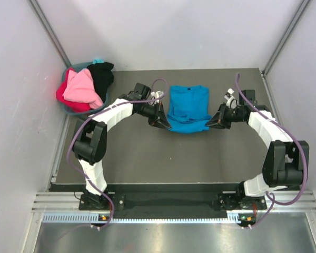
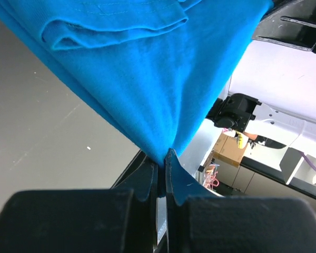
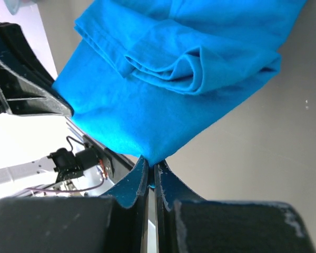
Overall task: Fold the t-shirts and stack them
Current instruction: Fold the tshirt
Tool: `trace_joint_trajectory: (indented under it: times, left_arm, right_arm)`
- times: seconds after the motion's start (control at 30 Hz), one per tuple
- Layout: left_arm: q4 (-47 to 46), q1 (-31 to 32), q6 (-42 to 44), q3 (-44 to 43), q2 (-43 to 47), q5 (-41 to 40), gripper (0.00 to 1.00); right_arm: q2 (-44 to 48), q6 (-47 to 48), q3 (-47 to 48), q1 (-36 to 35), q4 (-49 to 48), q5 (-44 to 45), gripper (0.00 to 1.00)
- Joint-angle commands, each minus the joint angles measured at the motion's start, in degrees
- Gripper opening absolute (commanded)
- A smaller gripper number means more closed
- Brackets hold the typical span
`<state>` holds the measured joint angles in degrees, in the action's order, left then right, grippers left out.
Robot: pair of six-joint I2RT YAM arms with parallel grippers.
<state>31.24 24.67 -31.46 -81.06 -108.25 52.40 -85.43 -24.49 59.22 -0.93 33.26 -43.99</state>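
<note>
Blue t-shirt (image 1: 188,108), top view: you have it partly folded on the table (image 1: 147,158), midway between the left and right edges and nearer the far edge, collar end toward the far edge. The left gripper (image 1: 165,125) sits at the shirt's near left corner and the right gripper (image 1: 210,124) at its near right corner, with the near hem strung between them. The other shirts are at the table's far left corner, heaped in a teal basket (image 1: 68,109): a pink t-shirt (image 1: 81,88) on top, a red t-shirt (image 1: 63,95) under it toward the left wall, and a black t-shirt (image 1: 101,76) on the far right of the heap. Left wrist view: your left gripper (image 2: 160,161) has its jaws pressed together on a pinch of the blue t-shirt (image 2: 147,79); the cloth fans up from the pinch, clear of the table (image 2: 42,132), with a rolled fold near the top. Right wrist view: your right gripper (image 3: 151,168) is likewise clamped tight on a corner of the blue t-shirt (image 3: 163,79), the cloth spreading upward with a loose curled fold across its middle, the table (image 3: 274,147) showing on the right.
</note>
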Motion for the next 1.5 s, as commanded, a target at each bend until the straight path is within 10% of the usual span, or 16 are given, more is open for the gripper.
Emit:
trace_joint_trajectory:
  times: [0.0, 0.33, 0.87, 1.47]
  left_arm:
    - [-0.39, -0.41, -0.26, -1.56, 0.41, 0.77, 0.00]
    - [-3.12, -0.50, -4.48, -0.14, -3.29, 2.26, 0.00]
    - [0.66, -2.95, 3.78, -34.60, -18.49, -8.10, 0.00]
    - [-0.13, -2.78, -0.09, -12.57, -2.78, -3.10, 0.00]
  right_arm:
    - [2.55, -0.11, -1.47, 0.49, -2.66, -0.84, 0.00]
    - [-2.19, -2.77, -7.11, 0.49, -7.96, -1.71, 0.00]
    - [-18.19, -4.42, 18.39, 4.01, -13.48, -2.59, 0.00]
    - [-5.55, -5.57, 2.14, 1.37, -8.12, -5.84, 0.00]
